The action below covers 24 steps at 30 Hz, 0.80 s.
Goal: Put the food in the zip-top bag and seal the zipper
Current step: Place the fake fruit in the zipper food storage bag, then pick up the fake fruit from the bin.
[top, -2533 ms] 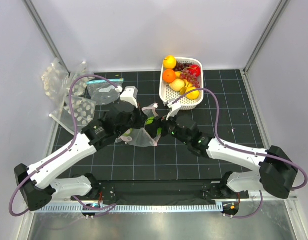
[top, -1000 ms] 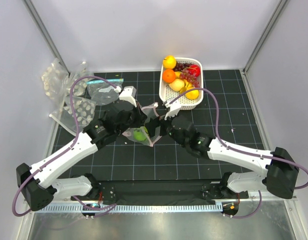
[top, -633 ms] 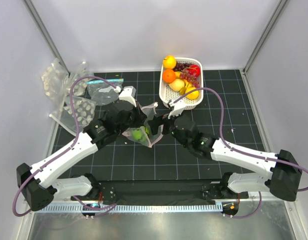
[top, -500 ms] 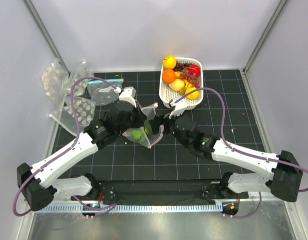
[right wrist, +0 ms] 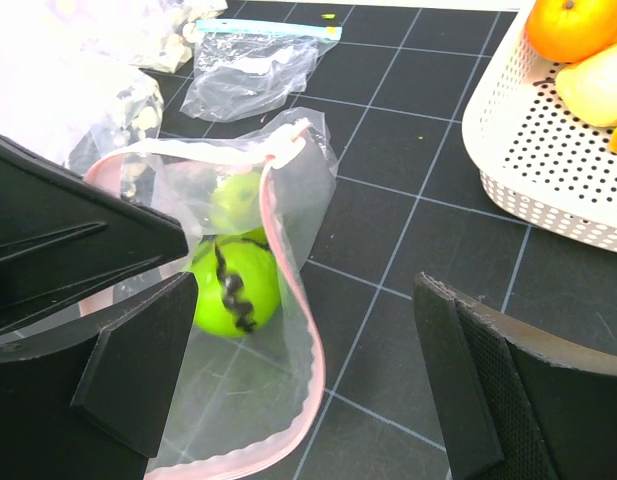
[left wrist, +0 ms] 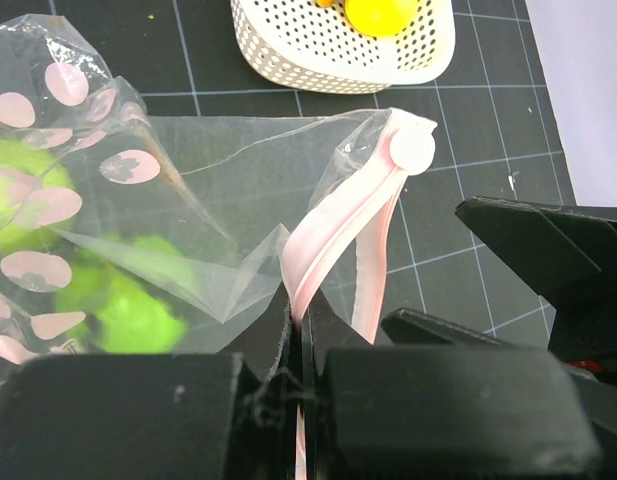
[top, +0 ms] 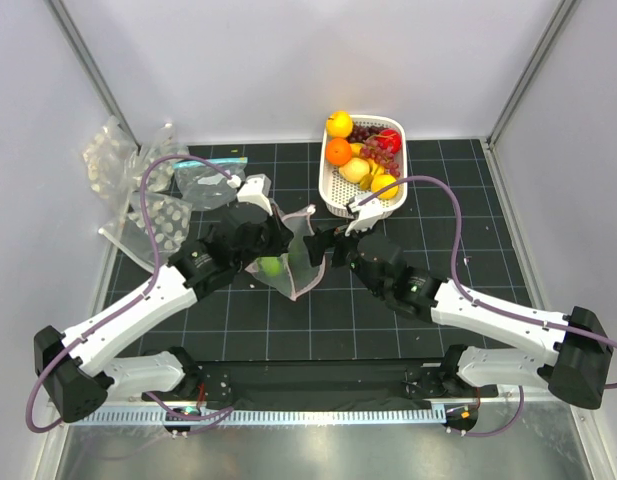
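Pink zipper [left wrist: 333, 225] clamped in left tool [left wrist: 298, 345]; right tool [right wrist: 318, 375] wide beside bag [right wrist: 203, 180]

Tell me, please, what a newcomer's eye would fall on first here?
The bright green fruit inside the dotted zip-top bag at centre, whose pink zipper the left gripper pinches. Next, the white basket of colourful fruit behind it, to the right.

Green fruit [left wrist: 128, 310] blurry inside bag [left wrist: 238, 180] (left wrist)
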### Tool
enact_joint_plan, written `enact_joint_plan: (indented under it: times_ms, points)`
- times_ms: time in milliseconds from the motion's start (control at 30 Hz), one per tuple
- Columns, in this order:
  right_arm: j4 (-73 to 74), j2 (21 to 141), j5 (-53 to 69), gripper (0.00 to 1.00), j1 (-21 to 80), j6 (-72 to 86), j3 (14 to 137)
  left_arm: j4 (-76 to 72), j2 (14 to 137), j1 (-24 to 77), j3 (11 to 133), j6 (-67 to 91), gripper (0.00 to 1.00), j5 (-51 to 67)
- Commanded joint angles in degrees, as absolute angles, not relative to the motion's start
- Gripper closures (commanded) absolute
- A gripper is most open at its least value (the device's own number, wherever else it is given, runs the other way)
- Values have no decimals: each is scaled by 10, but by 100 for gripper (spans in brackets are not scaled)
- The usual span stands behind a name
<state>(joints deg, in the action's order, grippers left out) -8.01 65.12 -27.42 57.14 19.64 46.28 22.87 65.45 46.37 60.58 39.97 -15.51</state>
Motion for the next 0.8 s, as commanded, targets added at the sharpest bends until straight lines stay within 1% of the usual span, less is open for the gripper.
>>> enact_joint_plan:
  times_ms: [0, 233, 767]
  points:
    - [-91, 643, -305, 5, 573, 202, 463, 199, 633, 460, 604, 400, 100, -180]
    - [-87, 645, -311, 7, 573, 204, 466, 201, 627, 460, 598, 398, 100, -214]
    - [-91, 653, -312, 7, 573, 203, 466, 198, 620, 460, 593, 401, 100, -215]
